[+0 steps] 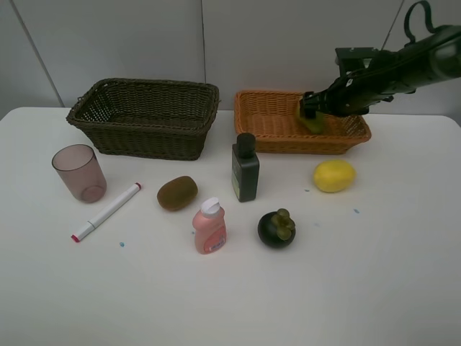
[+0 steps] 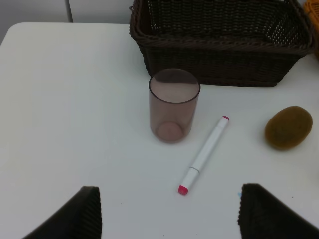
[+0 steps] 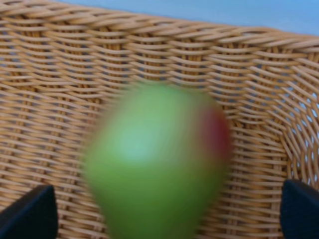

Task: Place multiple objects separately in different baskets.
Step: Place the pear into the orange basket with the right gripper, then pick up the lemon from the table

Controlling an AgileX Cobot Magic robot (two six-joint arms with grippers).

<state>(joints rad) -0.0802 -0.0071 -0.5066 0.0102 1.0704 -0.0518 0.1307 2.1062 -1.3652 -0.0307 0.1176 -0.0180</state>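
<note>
The right gripper (image 3: 164, 211) reaches over the orange basket (image 1: 274, 130) at the far right of the bench (image 1: 403, 281). Its fingers (image 3: 27, 215) are spread wide. The green-red pear (image 3: 157, 162) sits between them without touching either one. The pear is blurred in the wrist view, its red patch to one side and the orange weave right behind it. From the high camera it shows as a green spot inside the basket, just under the gripper. Whether it rests on the basket floor cannot be told.

The left gripper (image 2: 172, 214) hangs above the bench's left part with its fingers wide apart and nothing between them. Below it the mauve cup (image 2: 174, 105) stands upright. The white marker (image 2: 205, 154) lies just beside the cup, apart from it. The brown kiwi (image 2: 288, 127) lies farther along. The dark basket (image 2: 219, 47) stands behind them.

In front of the two baskets the dark green bottle (image 1: 245, 167) stands upright. The pink bottle (image 1: 209, 227) is nearer the front, between the kiwi and the dark mangosteen (image 1: 277, 228). The yellow lemon (image 1: 334, 175) lies on the bench just in front of the orange basket, not touching it.
</note>
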